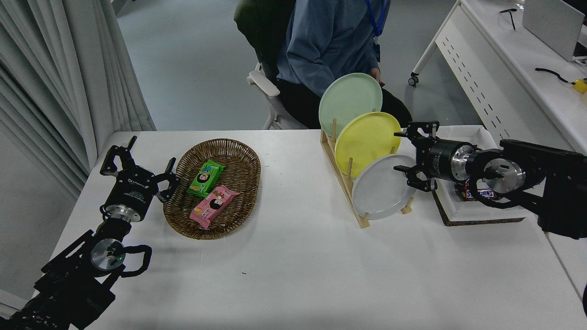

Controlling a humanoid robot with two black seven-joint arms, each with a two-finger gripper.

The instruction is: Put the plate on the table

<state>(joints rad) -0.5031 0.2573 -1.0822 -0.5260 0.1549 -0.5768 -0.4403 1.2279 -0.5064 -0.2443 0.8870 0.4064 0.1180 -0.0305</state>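
The light-grey plate [381, 188] stands on edge in the front slot of a wooden dish rack [341, 176] on the white table [298, 266]. A yellow plate [367, 137] and a pale green plate [349, 103] stand behind it in the same rack. My right gripper [403, 153] is open, its fingers spread above and below the grey plate's upper right rim, close to it but not closed on it. My left gripper [137, 162] is parked open at the lower left, beside the basket.
A wicker basket [213, 188] holds a green and a pink snack pack. A white tray [477, 201] with a candy bar lies under my right arm. A person in a blue top sits at the far side. A white desk [518, 59] stands at the right.
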